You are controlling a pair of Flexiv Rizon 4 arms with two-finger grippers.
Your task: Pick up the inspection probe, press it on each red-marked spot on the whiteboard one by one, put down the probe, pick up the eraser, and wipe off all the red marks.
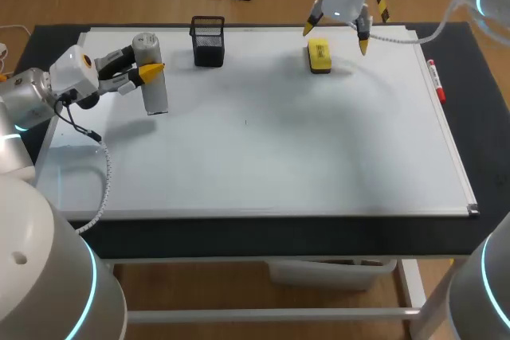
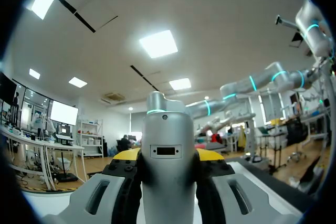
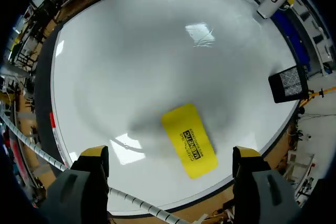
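The left gripper (image 1: 143, 65) clamps the inspection probe (image 1: 153, 89) from both sides, upright near the whiteboard's (image 1: 263, 157) left edge, its lower end clear of the board, no press under way. Black mesh cup (image 1: 208, 41) just beside. Mid-board open, no red marks showing. Right gripper (image 1: 335, 37) hangs spread above the yellow eraser (image 1: 319, 56), near the far edge.
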